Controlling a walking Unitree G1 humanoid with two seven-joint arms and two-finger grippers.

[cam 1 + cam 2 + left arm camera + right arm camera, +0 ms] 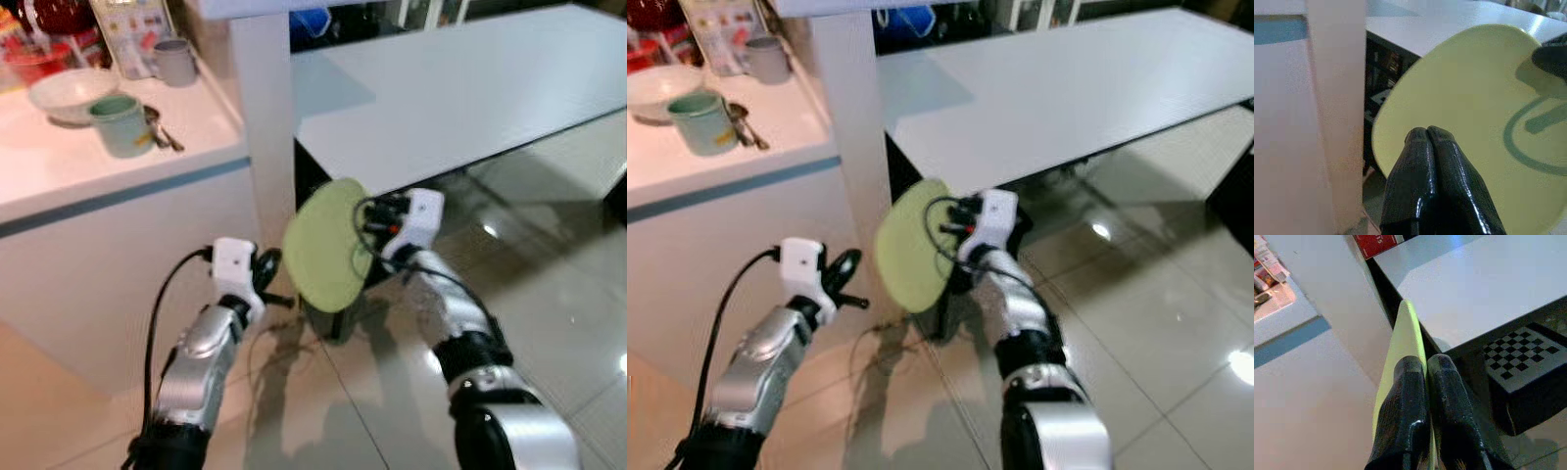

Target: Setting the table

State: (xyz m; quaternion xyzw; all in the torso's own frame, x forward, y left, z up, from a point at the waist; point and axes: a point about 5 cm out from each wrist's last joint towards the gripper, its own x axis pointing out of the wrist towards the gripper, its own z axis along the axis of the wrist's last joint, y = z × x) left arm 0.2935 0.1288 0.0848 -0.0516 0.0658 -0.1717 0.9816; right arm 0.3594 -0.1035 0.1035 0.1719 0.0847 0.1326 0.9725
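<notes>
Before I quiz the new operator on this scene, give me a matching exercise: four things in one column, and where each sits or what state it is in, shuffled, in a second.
Things
1. green plate
2. green mug
3. white bowl
4. left gripper

States
A. fingers shut, empty, beside the plate
B. on the counter, behind the green mug
C. held on edge in the right gripper
D. on the counter, next to a spoon

Pairs: 1-C, 2-D, 3-B, 4-A

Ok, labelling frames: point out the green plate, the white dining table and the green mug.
green plate (328, 250), left eye view, middle of its face.
white dining table (460, 88), left eye view, bare top.
green mug (122, 125), left eye view, side wall.
</notes>
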